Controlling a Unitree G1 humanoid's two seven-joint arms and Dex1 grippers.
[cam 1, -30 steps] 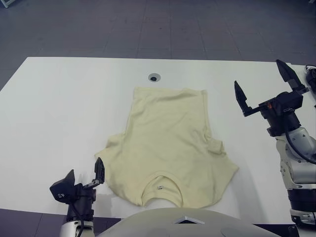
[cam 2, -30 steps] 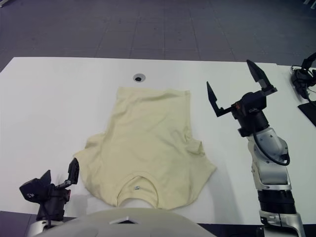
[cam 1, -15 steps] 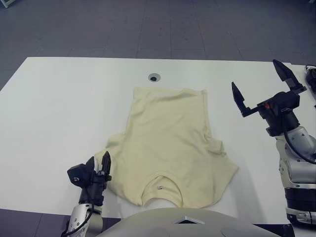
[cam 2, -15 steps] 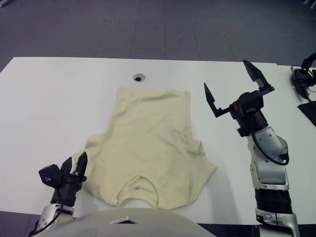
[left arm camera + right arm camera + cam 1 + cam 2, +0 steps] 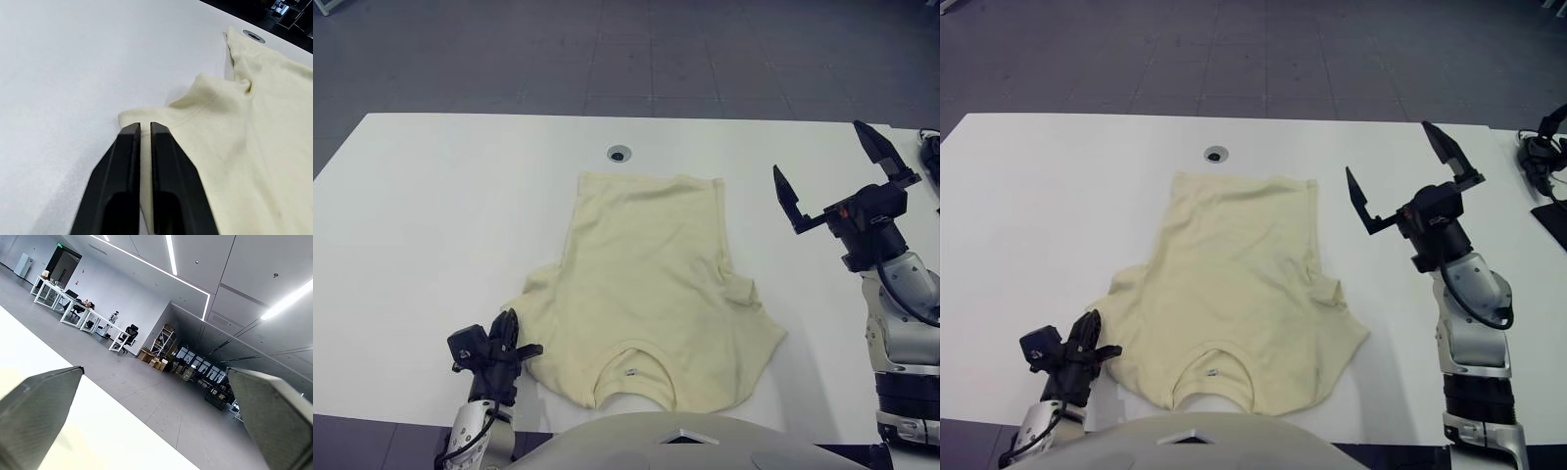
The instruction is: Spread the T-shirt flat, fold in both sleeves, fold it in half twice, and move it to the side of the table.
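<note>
A pale yellow T-shirt (image 5: 646,284) lies face up on the white table (image 5: 440,196), its collar toward the near edge and its hem toward the far side. The right sleeve (image 5: 736,290) is spread out to the side, with a small fold at the underarm. My left gripper (image 5: 522,345) sits low at the near left corner, shut on the edge of the left sleeve (image 5: 195,105); its black fingers (image 5: 128,147) stand almost together there. My right gripper (image 5: 822,149) is open and hangs above the table to the right of the shirt, apart from the cloth.
A round cable hole (image 5: 620,153) lies in the table just beyond the hem. Black cables and gear (image 5: 1538,157) sit at the table's far right edge. The near table edge runs close under the left gripper.
My left gripper moved in toward the left sleeve from the near left corner and went from open to shut on its edge. The right gripper barely shifted and stayed open.
</note>
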